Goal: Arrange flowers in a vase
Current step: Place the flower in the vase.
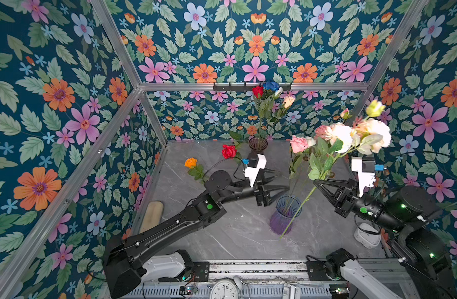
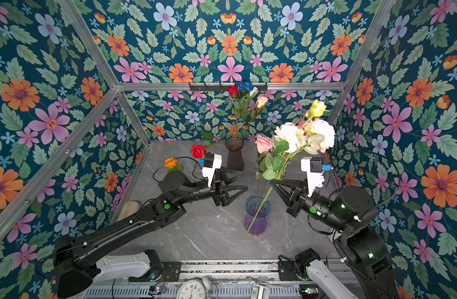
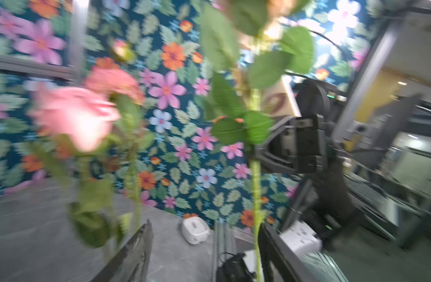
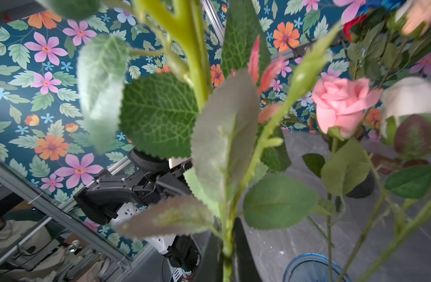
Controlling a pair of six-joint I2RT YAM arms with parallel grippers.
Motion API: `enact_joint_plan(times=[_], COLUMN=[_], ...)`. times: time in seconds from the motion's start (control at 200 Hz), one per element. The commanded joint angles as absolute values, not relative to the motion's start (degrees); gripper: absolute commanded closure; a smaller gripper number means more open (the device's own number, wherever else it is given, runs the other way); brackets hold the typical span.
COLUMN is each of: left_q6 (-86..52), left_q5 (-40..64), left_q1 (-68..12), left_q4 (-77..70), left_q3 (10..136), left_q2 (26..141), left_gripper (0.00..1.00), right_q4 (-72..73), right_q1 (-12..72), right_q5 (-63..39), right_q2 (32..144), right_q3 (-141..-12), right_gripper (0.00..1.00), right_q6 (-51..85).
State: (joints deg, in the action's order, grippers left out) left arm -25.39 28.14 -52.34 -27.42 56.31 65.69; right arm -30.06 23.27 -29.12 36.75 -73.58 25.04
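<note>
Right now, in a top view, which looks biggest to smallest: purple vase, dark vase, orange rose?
1. purple vase
2. dark vase
3. orange rose
The purple vase stands nearer the camera, so real sizes are unsure.

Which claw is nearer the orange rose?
Left. The left claw sits open mid-table, with the orange rose off to its left; the right claw, shut on the pale bouquet, lies farther across.

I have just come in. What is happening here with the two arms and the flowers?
Two arms are putting artificial flowers into vases. The right gripper is shut on the stem of a white flower spray, held slanted over the blue vase, where a pink rose stands. The left gripper is open beside that vase and holds nothing. A dark vase at the back holds several roses; a red rose and an orange rose are in no vase yet.
</note>
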Motion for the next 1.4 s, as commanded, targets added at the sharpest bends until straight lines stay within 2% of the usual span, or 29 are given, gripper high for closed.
enact_joint_plan(times=[0.0, 0.12, 0.25, 0.96, 1.396], left_q6=[-32.1, -41.0, -42.9, -44.2, -44.7], left_q5=[18.1, 17.1, 16.7, 20.5, 21.2], left_q1=[-43.9, -35.6, -33.3, -31.5, -31.2], left_q4=[-23.2, -29.7, -30.7, -33.1, -33.6], left_q3=[50.5, 40.6, 36.0, 33.6, 33.5], left_q2=[61.4, 56.1, 53.9, 56.3, 56.5], left_gripper=[0.31, 0.32, 0.33, 0.34, 0.34], right_q4=[-33.0, -32.8, -30.9, -24.5, -23.2], right_q1=[23.3, 23.3, 23.3, 23.3, 24.4], right_q5=[-19.9, -10.4, -6.4, -14.1, -18.1], right_q2=[36.8, 36.6, 37.7, 39.4, 42.8], right_q3=[-75.6, -75.6, -75.0, -59.0, -57.6], right_gripper=[1.0, 1.0, 1.0, 1.0, 1.0], right_q6=[18.5, 15.8, 14.2, 17.8, 18.0])
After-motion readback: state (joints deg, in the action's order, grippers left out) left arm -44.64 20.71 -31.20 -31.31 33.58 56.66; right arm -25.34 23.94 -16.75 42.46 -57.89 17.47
